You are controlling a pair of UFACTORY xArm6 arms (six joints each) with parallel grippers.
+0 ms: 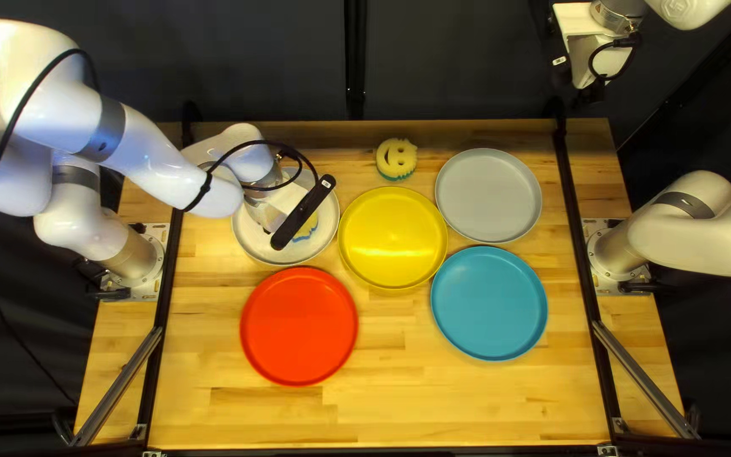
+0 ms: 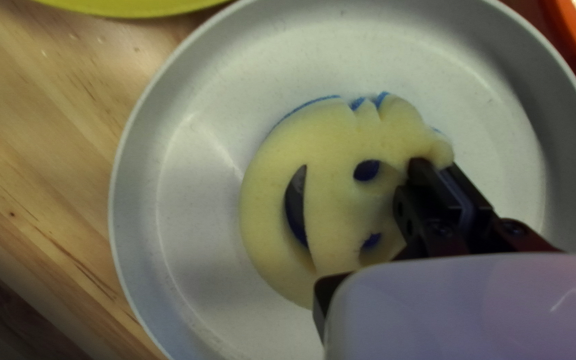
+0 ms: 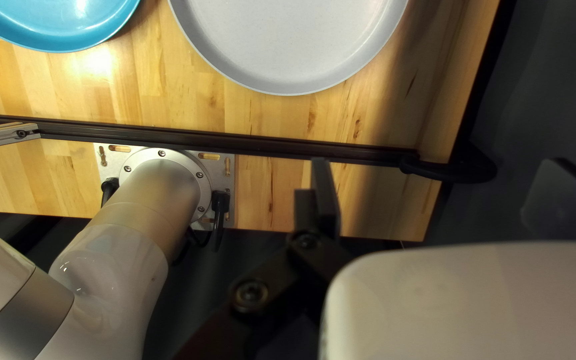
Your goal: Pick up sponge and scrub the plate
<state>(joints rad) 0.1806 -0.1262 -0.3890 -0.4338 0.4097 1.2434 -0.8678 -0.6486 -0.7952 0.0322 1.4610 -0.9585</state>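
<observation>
The top left view shows my left gripper [image 1: 302, 213] partly hiding the smiling sponge [image 1: 308, 224] on the pale plate [image 1: 251, 242], nine o'clock from the yellow plate [image 1: 392, 237]. Its fingers are almost together, pinching sponge edge. My right gripper [image 1: 588, 93] stands open, one finger blurred.

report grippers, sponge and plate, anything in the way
Left gripper shut on sponge, over white plate. Right gripper open, away from plate. Spare sponge outside the plate, nothing seen in the way.
</observation>
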